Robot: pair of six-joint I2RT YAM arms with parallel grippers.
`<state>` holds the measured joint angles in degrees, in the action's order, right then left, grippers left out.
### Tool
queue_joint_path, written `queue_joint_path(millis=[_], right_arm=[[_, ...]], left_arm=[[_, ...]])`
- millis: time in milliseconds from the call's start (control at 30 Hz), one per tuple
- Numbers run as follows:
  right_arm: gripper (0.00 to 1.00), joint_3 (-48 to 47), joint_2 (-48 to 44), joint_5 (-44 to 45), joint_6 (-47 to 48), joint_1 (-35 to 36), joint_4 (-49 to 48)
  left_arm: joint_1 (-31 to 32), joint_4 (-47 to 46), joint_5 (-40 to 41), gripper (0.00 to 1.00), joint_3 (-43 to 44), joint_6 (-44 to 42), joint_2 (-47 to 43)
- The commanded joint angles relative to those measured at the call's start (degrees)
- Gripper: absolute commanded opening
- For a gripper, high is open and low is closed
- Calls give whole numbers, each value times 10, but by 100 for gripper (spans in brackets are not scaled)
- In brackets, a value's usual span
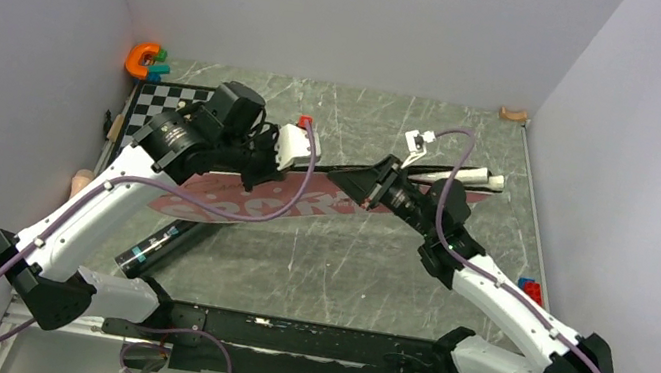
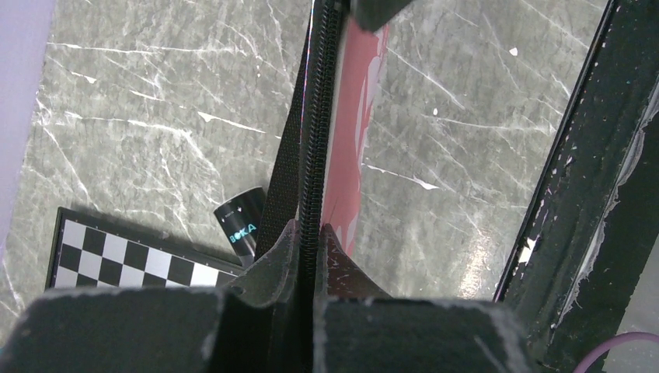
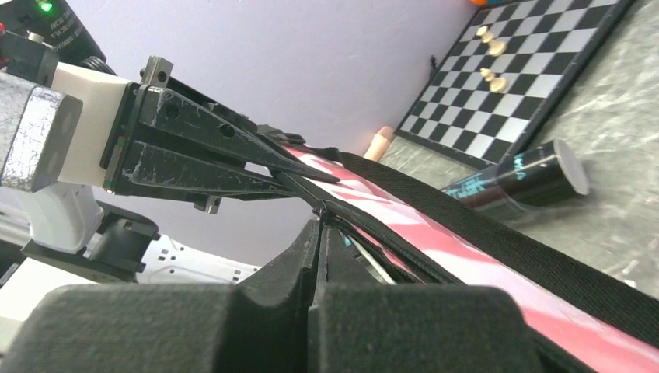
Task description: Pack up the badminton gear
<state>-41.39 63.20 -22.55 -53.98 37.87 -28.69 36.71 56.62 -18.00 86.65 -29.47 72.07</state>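
Slippage worries us: our left pincer and right pincer are both pinching the zipper edge of the pink bag, lifted over the desk. If we pull unevenly, that thin edge could slide free and the bag drop onto the black tube.

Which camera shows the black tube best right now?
Right wrist: the black tube shows only part of its length, teal lettering and end cap. Left wrist catches only its lettered end beside the pink bag. Top external shows it small and dark, near the bag's edge.
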Motion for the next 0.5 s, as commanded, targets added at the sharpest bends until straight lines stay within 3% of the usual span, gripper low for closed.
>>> queue_joint_path(millis=[0, 467], right_arm=[[0, 13, -58, 24, 22, -38, 32], [0, 8, -170, 18, 86, -112, 222]], left_arm=[[4, -29, 5, 0, 7, -6, -34], [11, -22, 24, 0, -2, -22, -52]])
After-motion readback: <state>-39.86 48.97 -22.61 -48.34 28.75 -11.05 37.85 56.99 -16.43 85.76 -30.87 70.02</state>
